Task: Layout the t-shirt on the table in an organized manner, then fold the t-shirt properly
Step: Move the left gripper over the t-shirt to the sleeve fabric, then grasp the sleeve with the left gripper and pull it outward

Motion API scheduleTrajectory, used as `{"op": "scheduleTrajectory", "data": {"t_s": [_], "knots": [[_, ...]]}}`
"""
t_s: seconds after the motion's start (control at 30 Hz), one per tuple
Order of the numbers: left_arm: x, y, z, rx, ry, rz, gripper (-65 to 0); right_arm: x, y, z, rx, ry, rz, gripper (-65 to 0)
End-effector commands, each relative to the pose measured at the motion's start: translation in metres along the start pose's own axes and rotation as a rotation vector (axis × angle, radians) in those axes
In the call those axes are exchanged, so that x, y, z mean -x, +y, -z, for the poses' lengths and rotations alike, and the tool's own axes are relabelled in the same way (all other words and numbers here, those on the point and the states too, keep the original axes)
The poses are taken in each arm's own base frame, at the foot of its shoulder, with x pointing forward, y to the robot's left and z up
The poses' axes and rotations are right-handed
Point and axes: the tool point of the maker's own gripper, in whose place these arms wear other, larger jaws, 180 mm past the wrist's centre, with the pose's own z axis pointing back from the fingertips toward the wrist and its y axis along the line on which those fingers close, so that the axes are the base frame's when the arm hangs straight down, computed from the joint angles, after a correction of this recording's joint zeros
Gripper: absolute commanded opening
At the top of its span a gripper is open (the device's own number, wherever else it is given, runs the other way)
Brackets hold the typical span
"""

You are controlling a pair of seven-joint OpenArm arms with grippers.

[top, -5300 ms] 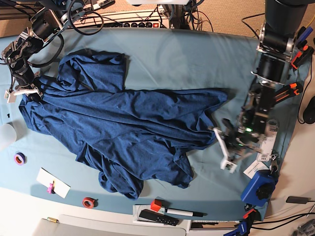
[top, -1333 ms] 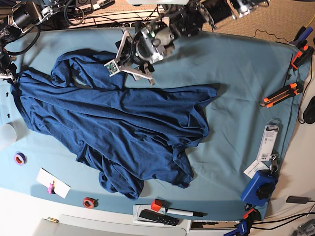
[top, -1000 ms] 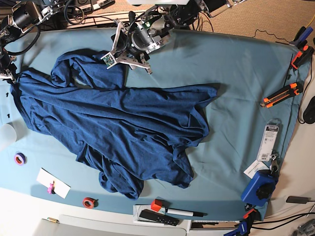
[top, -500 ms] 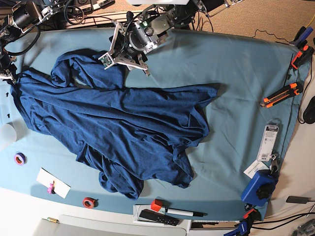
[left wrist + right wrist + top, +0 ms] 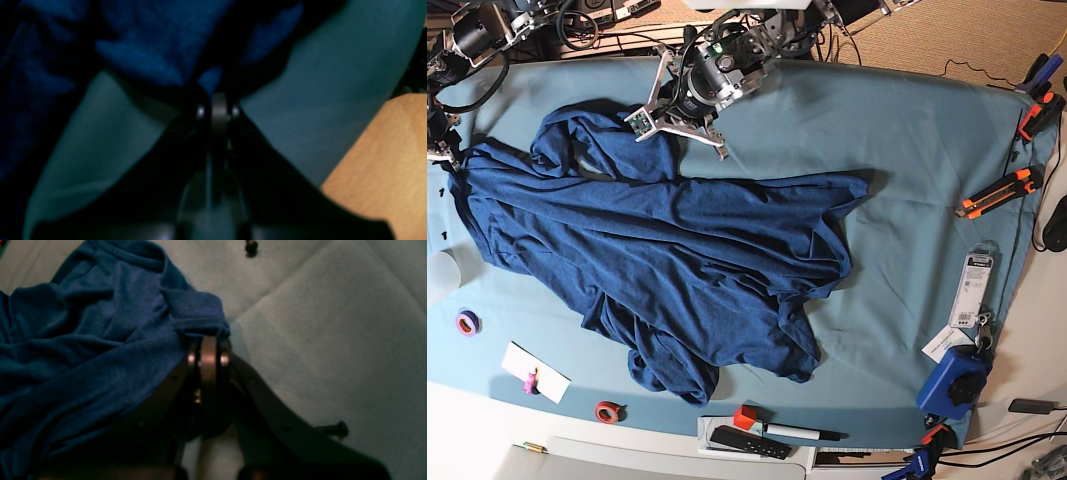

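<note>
Overhead view of the counter (image 5: 907, 140), draped in wrinkled light teal cloth, with the t-shirt (image 5: 677, 260) lying crumpled across its left and central area. The dark navy garment is not flat: folds run diagonally through the body, one portion is bunched toward the far left corner, and a lobe hangs toward the near edge.

The left gripper (image 5: 670, 113) is at the far edge of the shirt, near the counter's back. In the left wrist view its jaws stand together, pinching a small tuft of navy fabric (image 5: 210, 81) at the tips; teal cloth shows on either side and a wooden floor (image 5: 383, 160) at lower right.

The right gripper (image 5: 441, 143) is at the far left edge of the counter. In the right wrist view its jaws are closed on a rolled hem of the shirt (image 5: 200, 320), with the rest of the garment spreading to the left. Two dark screws (image 5: 333, 430) lie on the cloth nearby.

Along the right edge lie an orange-and-black utility knife (image 5: 997, 192), a packaged item (image 5: 972, 290) and a blue device (image 5: 952, 385). Along the near edge are a marker pen (image 5: 792, 432), a black remote (image 5: 747, 442), two tape rolls (image 5: 607, 411) and a white card (image 5: 535, 372). No writing or label on any object is legible.
</note>
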Motion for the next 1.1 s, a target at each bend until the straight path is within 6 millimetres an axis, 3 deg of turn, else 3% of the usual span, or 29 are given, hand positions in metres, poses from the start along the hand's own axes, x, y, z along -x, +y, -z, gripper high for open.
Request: {"op": "scheduleTrajectory", "data": {"t_s": [0.0,0.2,0.5,0.63,0.83,1.07], "knots": [[-0.008,0.003,-0.002,-0.030,-0.013,0.037,-65.0,-0.025,0.000,-0.007,-0.003,-0.063,-0.027,-63.8],[-0.003,0.039,-0.016,-0.173,0.096,0.208,-65.0,-0.027,0.000,-0.007,-0.002,-0.070,-0.027,-63.8],[-0.046,0.052,-0.073,-0.171,-0.072,0.202,-65.0,-0.027,0.000,-0.007,-0.002,-0.070,-0.027,-63.9],[-0.055,0.063,-0.103,-0.213,-0.149,0.217,-65.0,-0.027,0.000,-0.007,-0.002,-0.071,-0.027,-63.9],[-0.043,0.084,-0.128,-0.294,-0.159,0.285,-65.0,-0.027,0.000,-0.007,-0.002,-0.071,-0.027,-63.9],[0.001,0.116,-0.136,-0.359,-0.037,0.408,-65.0,-0.027,0.000,-0.007,-0.002,-0.072,-0.027,-63.9]]}}
